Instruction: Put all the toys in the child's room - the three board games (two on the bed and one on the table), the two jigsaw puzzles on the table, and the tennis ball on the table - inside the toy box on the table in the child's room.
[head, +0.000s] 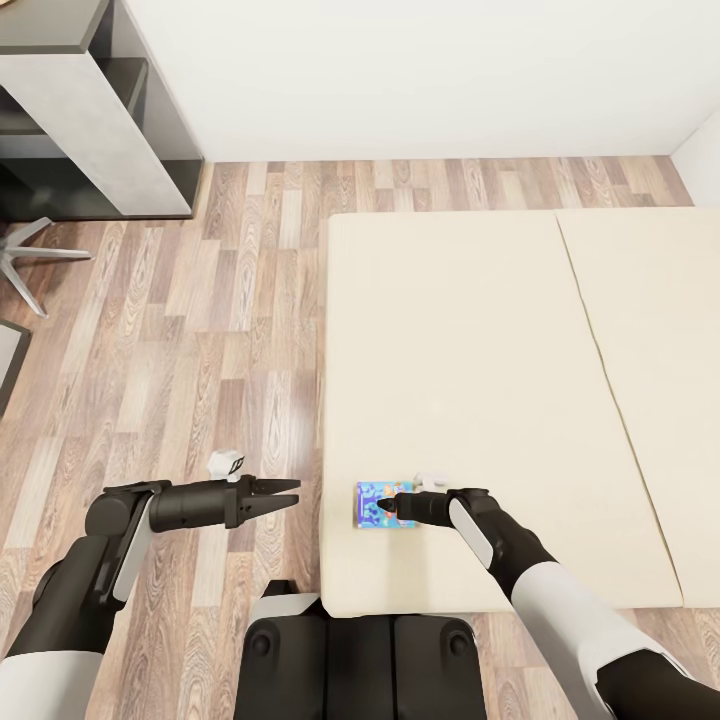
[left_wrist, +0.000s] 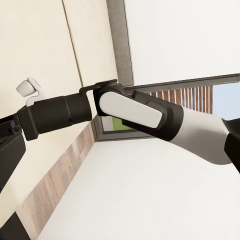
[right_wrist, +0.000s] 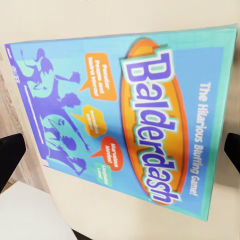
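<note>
the small blue flat board game box (head: 380, 505) lies flat on the beige two-part mattress of the bed (head: 470, 340), close to its near edge and its floor-side corner. it looks like stiff, light printed cardboard with a smooth and probably slippery lid, so taking it across two opposite edges seems safer than pressing on the cover. in the right wrist view the box (right_wrist: 130, 115) carries an orange oval lettered balderdash, purple figures and orange speech bubbles. the right gripper (head: 398, 507) hangs right over the box, its dark fingertips (right_wrist: 10, 157) spread to either side of it, not yet closed on it. the left gripper (head: 297, 493) hovers over the wood-plank floor (head: 200, 330) beside the bed, fingers spread wide open and holding nothing. farther off stand a grey shelf unit (head: 90, 110) and the white wall (head: 420, 70).
</note>
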